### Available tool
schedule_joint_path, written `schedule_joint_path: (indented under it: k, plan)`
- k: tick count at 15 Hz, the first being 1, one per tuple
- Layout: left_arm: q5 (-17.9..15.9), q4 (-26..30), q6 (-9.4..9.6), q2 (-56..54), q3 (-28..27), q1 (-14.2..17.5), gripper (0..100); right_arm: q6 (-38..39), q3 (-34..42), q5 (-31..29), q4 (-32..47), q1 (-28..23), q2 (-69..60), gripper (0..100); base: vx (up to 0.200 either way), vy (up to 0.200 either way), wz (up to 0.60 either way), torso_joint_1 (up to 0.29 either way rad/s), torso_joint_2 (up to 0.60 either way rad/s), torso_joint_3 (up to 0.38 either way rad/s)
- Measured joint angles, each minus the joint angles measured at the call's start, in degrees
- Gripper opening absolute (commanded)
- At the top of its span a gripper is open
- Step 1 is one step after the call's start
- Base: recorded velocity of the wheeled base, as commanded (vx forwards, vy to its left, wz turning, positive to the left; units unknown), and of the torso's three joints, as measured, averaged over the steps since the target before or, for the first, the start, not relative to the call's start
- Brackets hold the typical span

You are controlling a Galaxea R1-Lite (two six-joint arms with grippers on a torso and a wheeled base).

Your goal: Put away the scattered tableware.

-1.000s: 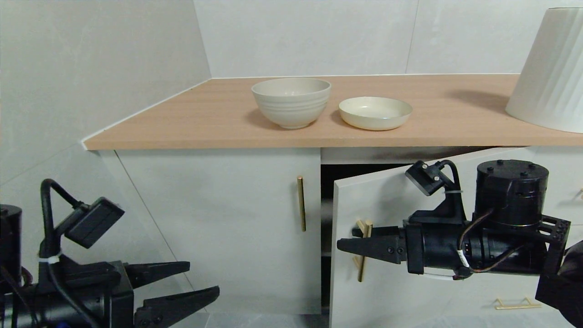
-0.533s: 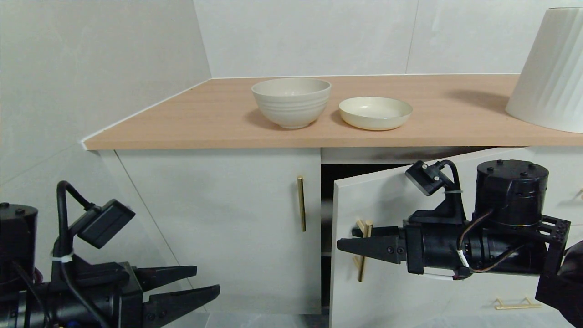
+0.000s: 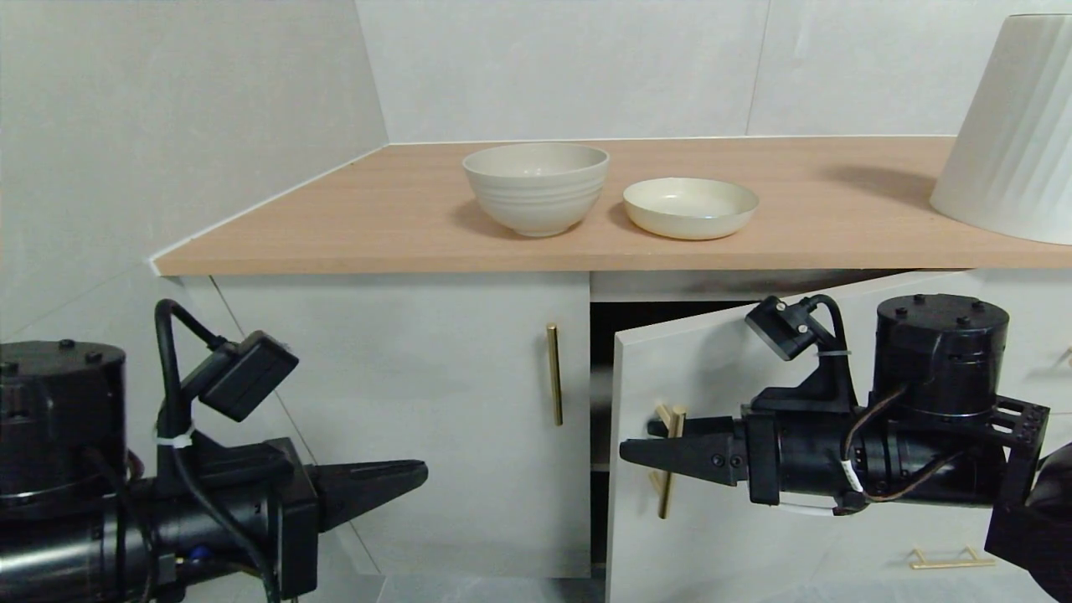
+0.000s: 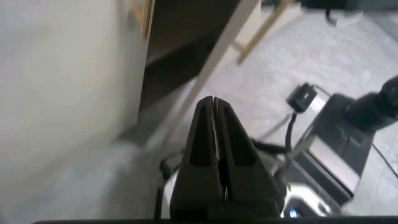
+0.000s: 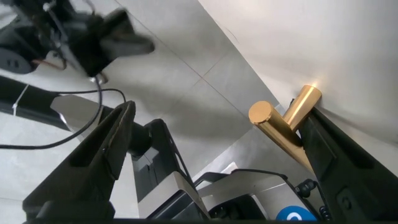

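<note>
- Table point(image 3: 377, 226), upper centre: bowl point(image 3: 536, 188) and dish point(image 3: 689, 207) untouched.
- Left gripper point(image 3: 416, 474), lower left: shifted sideways, fingers now pressed together.
- Right gripper point(image 3: 630, 452) unmoved, fingers spread around door handle point(image 3: 667, 469); stowing not begun.

Wooden countertop point(image 3: 377, 218), light brown, runs left to right against a pale tiled wall. It meets the corner at far left.
- Deep ribbed bowl point(image 3: 536, 186), cream, upright, near the middle.
- Shallow dish point(image 3: 690, 207), cream, upright, just right of the bowl. A narrow gap, not touching.
- White pleated lampshade point(image 3: 1009, 134) at far right, well apart from both and cut off by the frame edge.
</note>
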Motion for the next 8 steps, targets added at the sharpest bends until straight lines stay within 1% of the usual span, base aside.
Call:
schedule_joint_path:
  k: [3,5,6,7,8]
  plan:
    - [-0.13,-4.86,-1.68,7.42,-3.75,-1.17,0,0.02,0.18,0.0,0.07,0.02,-0.52,100,0.0,0.0,0.0,0.0,0.0,0.0]
    - [-0.11,-11.58,-2.52,14.07,-5.27,-2.07,0,0.02,0.21,-0.02,0.11,0.07,-0.82,100,0.0,0.0,0.0,0.0,0.0,0.0]
    - [-0.07,-18.91,-3.6,17.51,-5.13,-2.54,0,0.02,0.21,-0.02,0.13,0.05,-0.85,100,0.0,0.0,0.0,0.0,0.0,0.0]
    - [0.09,-29.83,-6.22,21.46,-4.44,-3.15,0,0.02,0.21,0.0,0.11,0.02,-0.85,100,0.0,0.0,0.0,0.0,0.0,0.0]
    - [0.49,-37.57,-9.14,24.52,-3.64,-3.86,0,0.02,0.21,0.0,0.09,0.0,-0.88,100,0.0,0.0,0.0,0.0,0.0,0.0]
